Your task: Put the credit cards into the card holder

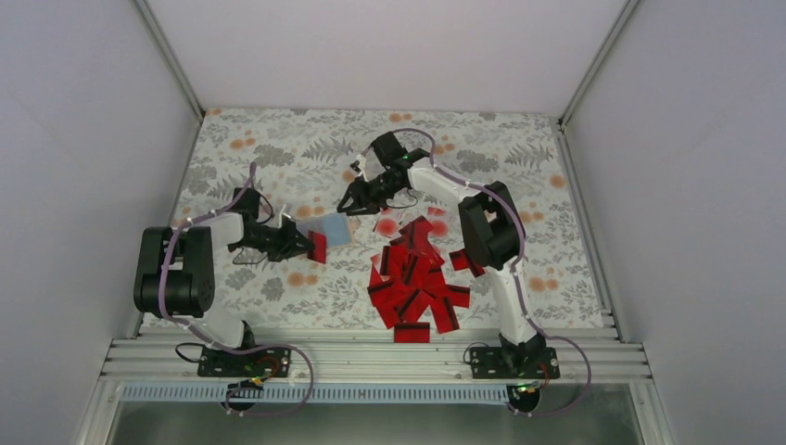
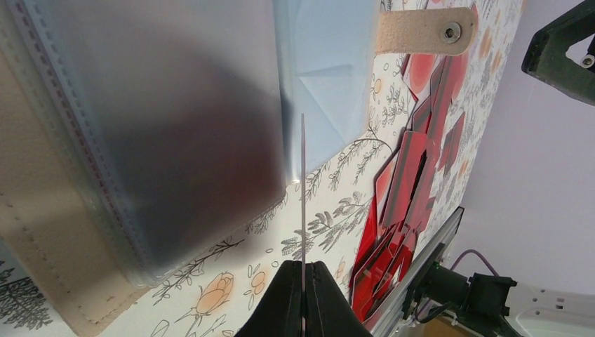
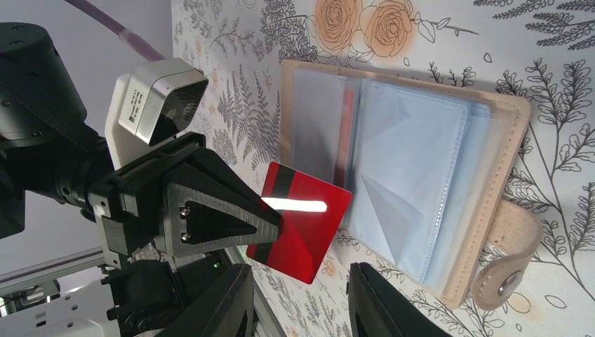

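Red and glossy, a single credit card (image 3: 302, 221) is being pinched by one edge between the pressed-together fingers of the left gripper (image 1: 305, 245), which is holding it raised off the floral cloth (image 1: 278, 148). Just right of it, the tan card holder (image 3: 516, 151) is lying open and flat on the cloth, clear sleeves facing up, snap strap (image 3: 509, 270) trailing off one side. The card's corner is hanging by the sleeves; contact cannot be told. The right gripper (image 1: 355, 199) is hovering at the holder's far edge, jaws standing apart, gripping nothing. Farther right, the other credit cards (image 1: 417, 278) are lying in an overlapping heap beside the right arm (image 1: 487, 232).
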`<move>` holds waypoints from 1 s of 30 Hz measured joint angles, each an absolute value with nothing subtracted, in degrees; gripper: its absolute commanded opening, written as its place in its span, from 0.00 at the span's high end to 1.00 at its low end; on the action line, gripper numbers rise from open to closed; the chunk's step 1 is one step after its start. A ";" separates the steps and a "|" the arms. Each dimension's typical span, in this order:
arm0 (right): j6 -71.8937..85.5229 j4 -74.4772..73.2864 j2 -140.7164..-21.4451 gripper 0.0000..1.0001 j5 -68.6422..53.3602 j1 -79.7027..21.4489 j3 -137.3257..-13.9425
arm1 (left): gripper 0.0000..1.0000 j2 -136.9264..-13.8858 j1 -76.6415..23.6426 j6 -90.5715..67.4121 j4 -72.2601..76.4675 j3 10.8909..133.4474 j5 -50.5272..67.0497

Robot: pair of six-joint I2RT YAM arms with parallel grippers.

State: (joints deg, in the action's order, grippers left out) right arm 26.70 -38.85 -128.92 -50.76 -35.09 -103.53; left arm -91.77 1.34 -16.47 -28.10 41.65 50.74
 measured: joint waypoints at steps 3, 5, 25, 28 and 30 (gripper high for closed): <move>26.65 -38.89 -128.99 0.65 -50.81 -35.09 -103.53 | 0.98 -91.79 1.21 -16.47 -27.99 41.34 50.94; 26.61 -38.89 -129.01 0.65 -50.83 -35.09 -103.61 | 0.98 -91.79 1.13 -16.47 -27.92 41.23 51.09; 26.24 -39.05 -129.91 0.66 -50.85 -35.09 -104.01 | 0.98 -94.41 0.73 -19.97 -22.74 41.17 51.03; 25.85 -39.11 -129.91 0.66 -50.85 -35.09 -103.94 | 0.98 -95.39 0.73 -20.29 -22.33 41.82 51.05; 25.41 -39.24 -129.91 0.67 -50.83 -35.09 -103.90 | 0.98 -95.98 0.73 -20.40 -21.98 42.50 51.03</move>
State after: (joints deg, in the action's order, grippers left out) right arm 25.41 -39.24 -129.91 -50.83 -35.09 -103.90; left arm -95.98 0.73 -20.40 -21.98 42.50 51.03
